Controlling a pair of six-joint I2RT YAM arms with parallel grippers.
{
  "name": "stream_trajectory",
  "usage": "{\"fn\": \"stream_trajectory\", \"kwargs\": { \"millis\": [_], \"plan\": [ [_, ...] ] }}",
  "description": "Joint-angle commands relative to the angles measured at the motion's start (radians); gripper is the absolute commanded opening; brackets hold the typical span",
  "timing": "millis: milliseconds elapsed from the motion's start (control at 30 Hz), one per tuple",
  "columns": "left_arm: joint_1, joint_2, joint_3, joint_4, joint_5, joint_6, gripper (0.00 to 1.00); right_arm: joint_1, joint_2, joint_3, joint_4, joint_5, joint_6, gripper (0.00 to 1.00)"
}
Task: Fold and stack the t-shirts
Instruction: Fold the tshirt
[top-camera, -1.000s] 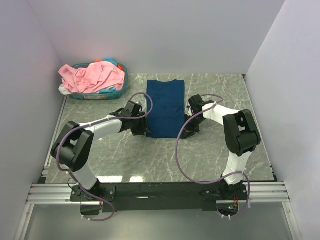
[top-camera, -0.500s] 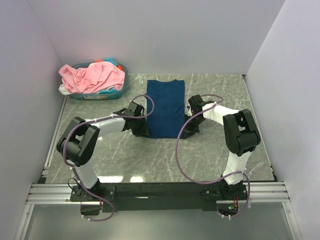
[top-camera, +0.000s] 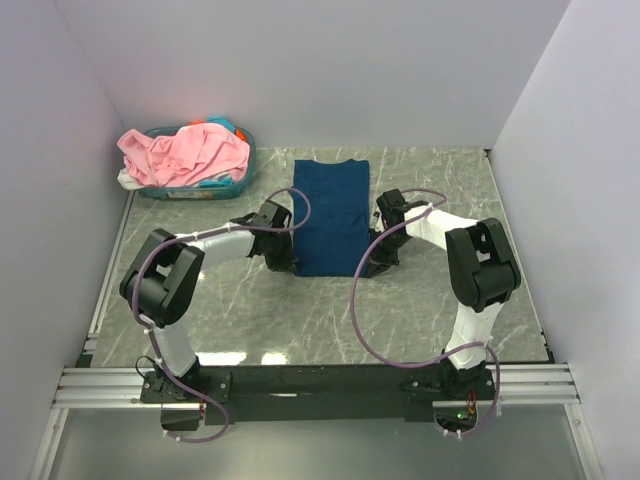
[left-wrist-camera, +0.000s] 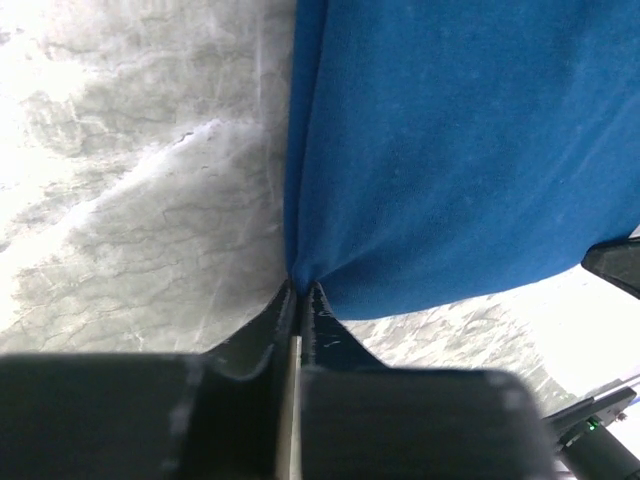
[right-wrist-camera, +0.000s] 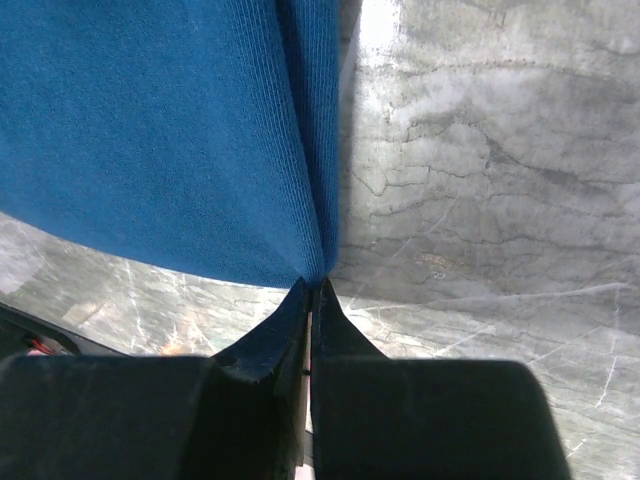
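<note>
Found left gripper (left-wrist-camera: 300, 290) nipped closed on near-left corner of navy t-shirt (left-wrist-camera: 460, 150), with cloth puckered at the fingertips. Found right gripper (right-wrist-camera: 312, 285) likewise pinched tight on near-right corner. Logged shirt flat on marble table (top-camera: 300, 320), mid-table between both arms, folded to a narrow strip. Traced long axis from near edge straight toward back wall; could not tell collar end from hem. Lost both near corners under gripper bodies in overhead view. Noted teal basket (top-camera: 190, 193) at far-left corner, well apart from shirt, heaped with pink t-shirt (top-camera: 190, 150); could not sort pale cloth (top-camera: 128, 180) beneath. Saw purple cables (top-camera: 355, 310) looped over table beside right arm.
</note>
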Motion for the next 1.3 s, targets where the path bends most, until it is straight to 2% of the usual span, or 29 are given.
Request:
{"fn": "stream_trajectory", "kwargs": {
  "millis": [0, 767, 1000, 1267],
  "plan": [
    [-0.003, 0.051, 0.008, -0.042, -0.014, 0.020, 0.00, 0.008, 0.021, 0.018, -0.013, 0.038, -0.005, 0.00],
    [-0.026, -0.179, -0.158, 0.022, -0.011, -0.024, 0.00, 0.010, -0.223, -0.138, -0.034, 0.039, 0.035, 0.00],
    [-0.072, -0.297, -0.137, -0.103, -0.040, -0.027, 0.00, 0.011, -0.370, -0.177, -0.105, 0.035, 0.032, 0.00],
    [-0.080, -0.479, -0.120, -0.281, 0.029, -0.063, 0.00, 0.020, -0.562, -0.154, -0.280, 0.070, 0.023, 0.00]
  ]
}}
